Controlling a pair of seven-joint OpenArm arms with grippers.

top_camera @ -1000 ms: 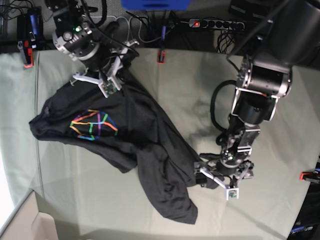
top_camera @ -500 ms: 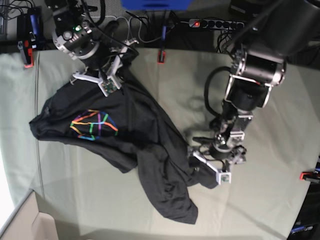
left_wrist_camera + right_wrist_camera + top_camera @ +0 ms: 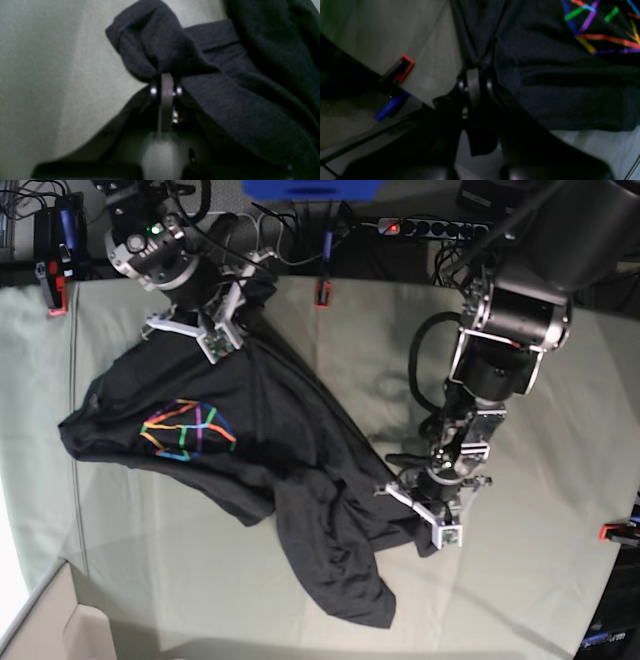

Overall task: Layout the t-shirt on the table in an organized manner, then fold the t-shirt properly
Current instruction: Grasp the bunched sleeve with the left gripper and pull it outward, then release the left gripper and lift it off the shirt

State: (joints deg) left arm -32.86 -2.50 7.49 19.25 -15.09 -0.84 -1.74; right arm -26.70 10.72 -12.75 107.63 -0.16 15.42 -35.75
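On the tabletop (image 3: 330, 330), the t-shirt (image 3: 270, 470) lies crumpled, graphic (image 3: 186, 428) facing up. The left end effector (image 3: 163, 77) is clamped on a bunched hem fold at the near edge. The right end effector (image 3: 476, 67) is clamped on fabric at the far edge; its fingertips are buried in cloth. The fingers in both wrist views are dark and blurred. A red clamp (image 3: 404, 68) is beside the right end effector.

no readable text, labels, brands or numbers in any view
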